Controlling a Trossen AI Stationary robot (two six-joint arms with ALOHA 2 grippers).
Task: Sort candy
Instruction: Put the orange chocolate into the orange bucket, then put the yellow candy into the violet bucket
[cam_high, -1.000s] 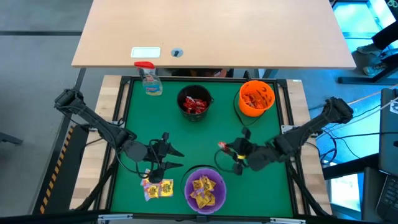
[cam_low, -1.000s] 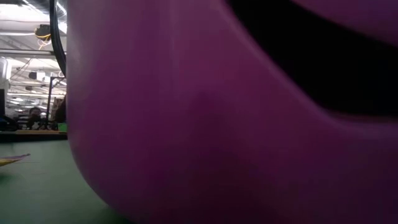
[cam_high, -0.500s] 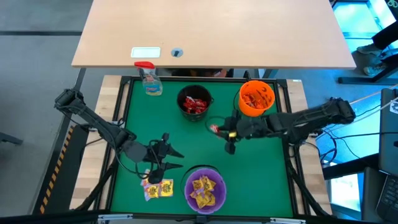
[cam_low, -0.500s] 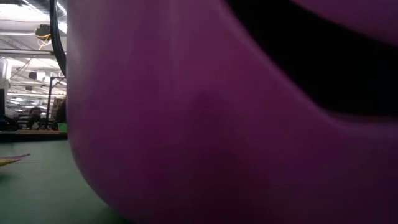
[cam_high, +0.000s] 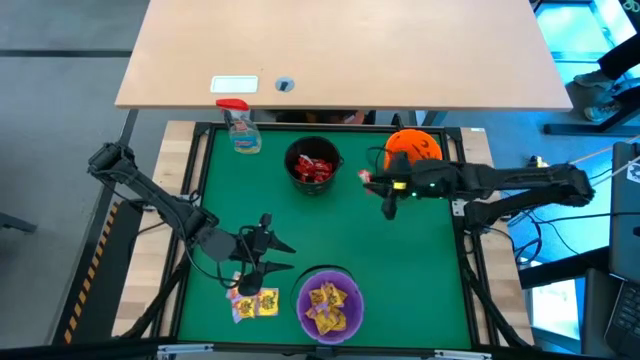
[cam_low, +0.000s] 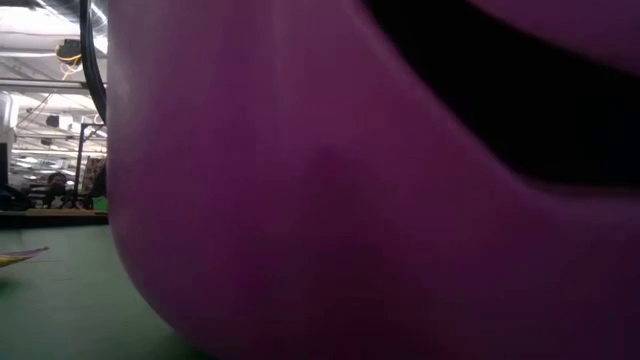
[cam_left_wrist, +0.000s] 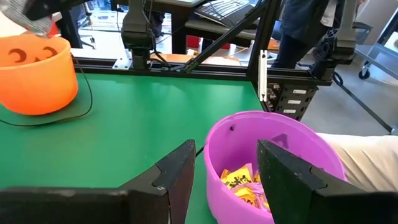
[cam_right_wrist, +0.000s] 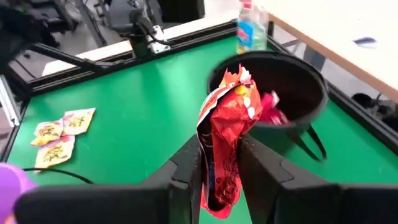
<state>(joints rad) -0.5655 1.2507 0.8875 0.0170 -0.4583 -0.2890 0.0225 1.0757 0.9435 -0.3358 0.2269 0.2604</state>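
My right gripper (cam_high: 372, 181) hangs above the mat between the black bowl (cam_high: 313, 165) and the orange bowl (cam_high: 418, 148), shut on a red candy packet (cam_right_wrist: 225, 134). The black bowl holds red candy, the orange bowl orange candy. Near the front edge, the purple bowl (cam_high: 328, 303) holds yellow candy. A few yellow candy packets (cam_high: 254, 303) lie flat on the mat left of it. My left gripper (cam_high: 280, 254) stands open above the mat beside those packets, with nothing between its fingers (cam_left_wrist: 180, 177). My right gripper pinches the red packet's lower half (cam_right_wrist: 214, 165) between its two fingers (cam_right_wrist: 189, 162). The fingers come from the table's right side, slanting a little downward. The packet stands upright in the hold, its crinkled top (cam_right_wrist: 236, 81) sticking up past the fingers, lifted clear of the mat.
A spray bottle with a red trigger (cam_high: 240, 126) stands at the mat's far left corner. The orange bowl's thin black handle hangs down onto the mat beside it. In the low view the purple bowl's wall (cam_low: 350, 200) fills the picture. Bare green mat (cam_high: 330, 225) lies between the bowls.
My right gripper has carried the red packet from beside the purple bowl toward the table's far edge and slightly up, to the gap between the black and orange bowls. It has stayed shut on the packet.
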